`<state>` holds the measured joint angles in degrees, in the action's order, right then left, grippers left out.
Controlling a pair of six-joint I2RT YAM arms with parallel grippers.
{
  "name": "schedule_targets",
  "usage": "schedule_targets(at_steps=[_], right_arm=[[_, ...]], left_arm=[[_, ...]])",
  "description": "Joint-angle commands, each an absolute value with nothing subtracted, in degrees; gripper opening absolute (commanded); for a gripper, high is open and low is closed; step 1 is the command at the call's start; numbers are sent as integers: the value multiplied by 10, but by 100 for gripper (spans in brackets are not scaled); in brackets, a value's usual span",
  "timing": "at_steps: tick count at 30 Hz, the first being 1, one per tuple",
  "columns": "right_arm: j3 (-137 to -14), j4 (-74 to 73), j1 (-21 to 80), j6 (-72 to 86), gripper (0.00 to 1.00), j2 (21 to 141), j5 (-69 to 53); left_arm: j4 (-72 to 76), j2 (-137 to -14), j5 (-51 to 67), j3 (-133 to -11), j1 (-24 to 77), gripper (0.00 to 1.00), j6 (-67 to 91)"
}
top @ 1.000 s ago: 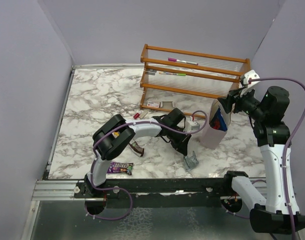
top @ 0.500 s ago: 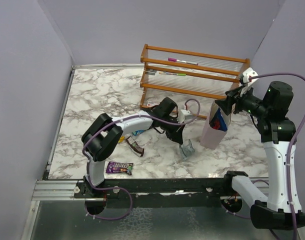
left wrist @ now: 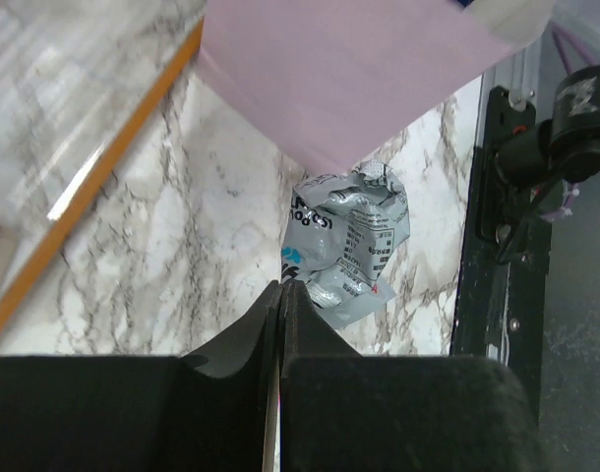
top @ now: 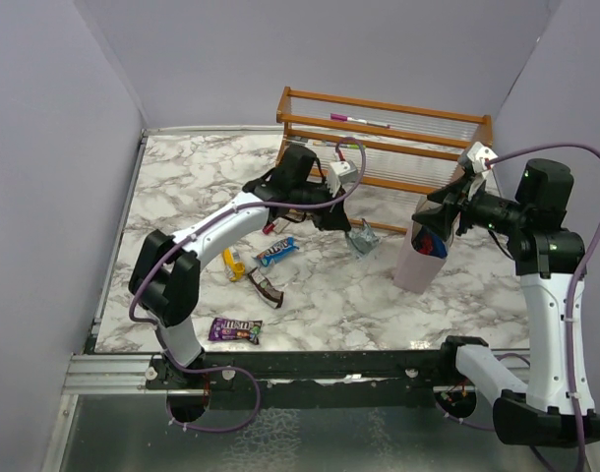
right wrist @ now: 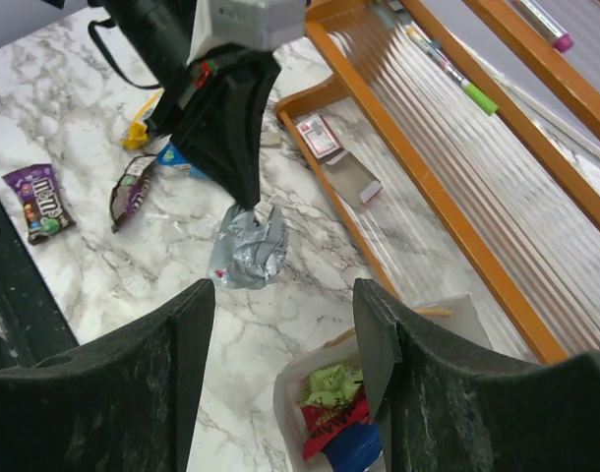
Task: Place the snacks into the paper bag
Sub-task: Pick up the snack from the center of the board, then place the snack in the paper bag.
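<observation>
My left gripper is shut on the top edge of a crumpled grey-teal snack packet and holds it in the air, left of the pale lilac paper bag. In the left wrist view the packet hangs from the closed fingertips below the bag's wall. My right gripper is open above the bag's mouth. In the right wrist view the bag holds green, red and blue snacks. On the table lie a yellow snack, a blue-white one, a dark brown one and a purple one.
A wooden rack with clear shelves stands at the back with pens on it. A tiny red piece lies by the left arm. A small card lies at the rack's foot. Grey walls close in the sides.
My left gripper has carried the grey-teal packet up from near the table's front edge, back and slightly to the left, beside the bag. The right gripper has shifted slightly over the bag.
</observation>
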<state>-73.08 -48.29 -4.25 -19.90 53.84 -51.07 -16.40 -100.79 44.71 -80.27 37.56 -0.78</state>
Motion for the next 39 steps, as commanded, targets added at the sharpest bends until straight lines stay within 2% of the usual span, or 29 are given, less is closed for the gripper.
schedule_targets(at_steps=[1,8,15,28,34,39], right_arm=[[-766,-509,-45,-221,59,551,-591],[-773,-511,-45,-227,61,581,-628],[-762,-491,-45,-216,69,592,-661],[-716,-385,-38,-124,69,607,-686],[-676,-336,-36,-88,63,600,-695],[-657,-303,-36,-59,43,592,-712]], left_arm=[[-168,-976,434,-847,377,0,-8],[-163,-943,428,-915,377,0,24],[-149,-936,447,-952,378,0,63],[-118,-928,457,-952,404,0,107],[-110,-925,458,-943,408,0,111],[-110,-927,458,-942,409,0,107]])
